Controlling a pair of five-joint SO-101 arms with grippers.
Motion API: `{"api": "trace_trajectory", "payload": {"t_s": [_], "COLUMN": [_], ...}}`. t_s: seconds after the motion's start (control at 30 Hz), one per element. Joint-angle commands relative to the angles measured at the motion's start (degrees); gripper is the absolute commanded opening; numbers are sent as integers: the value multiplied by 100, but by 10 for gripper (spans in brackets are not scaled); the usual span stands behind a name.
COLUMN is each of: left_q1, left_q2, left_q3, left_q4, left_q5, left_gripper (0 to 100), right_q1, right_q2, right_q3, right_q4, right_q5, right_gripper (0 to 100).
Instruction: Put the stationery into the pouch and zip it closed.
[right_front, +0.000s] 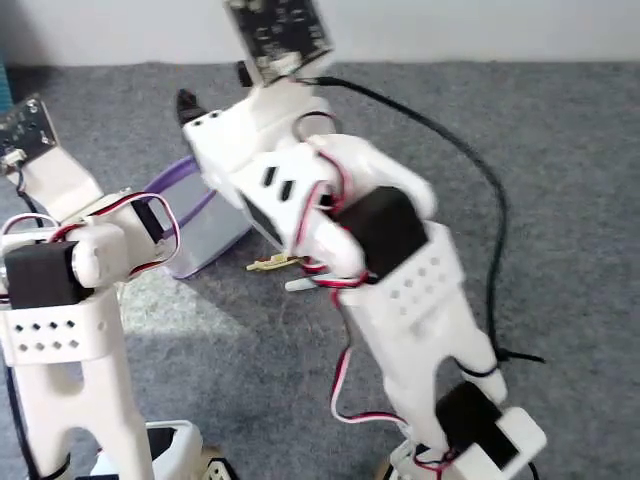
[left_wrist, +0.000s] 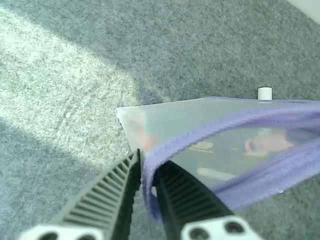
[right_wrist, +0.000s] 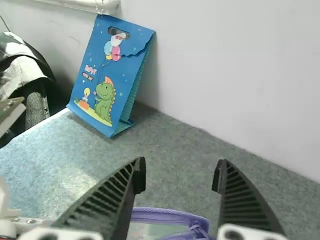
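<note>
Carpet (right_front: 580, 200) under pouch (right_front: 205, 245); gift bag (right_wrist: 107, 75) against wall (right_wrist: 225, 75).

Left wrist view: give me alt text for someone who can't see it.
The left hand pinches the purple zipper edge of a translucent pouch near one corner. The pouch is held above grey carpet with its mouth open and blurred items behind it. A small white cylinder sits just beyond it.
</note>
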Motion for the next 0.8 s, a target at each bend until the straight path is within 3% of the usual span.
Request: {"api": "trace_trajectory", "payload": {"t_s": [0.0, 0.23, 0.47, 0.63, 0.77], "left_q1": [-26, -26, -26, -26, -26], "left_q2": [132, 132, 132, 132, 132], "left_q3": [-31, -31, -22, -22, -22], "left_q4": [141, 141, 149, 149, 149], "left_q5": [70, 70, 70, 70, 70], "left_gripper": [13, 13, 13, 13, 13], "right_q1": [488, 1912, 2668, 2747, 2659], "right_q2": [-382, 295, 2193, 3319, 3960], "right_q3": [-44, -26, -62, -79, -79], "right_q4": [207, 1710, 3099, 2598, 1516], "right_q5": [44, 35, 62, 97, 686], "right_gripper": [168, 87, 199, 241, 243]}}
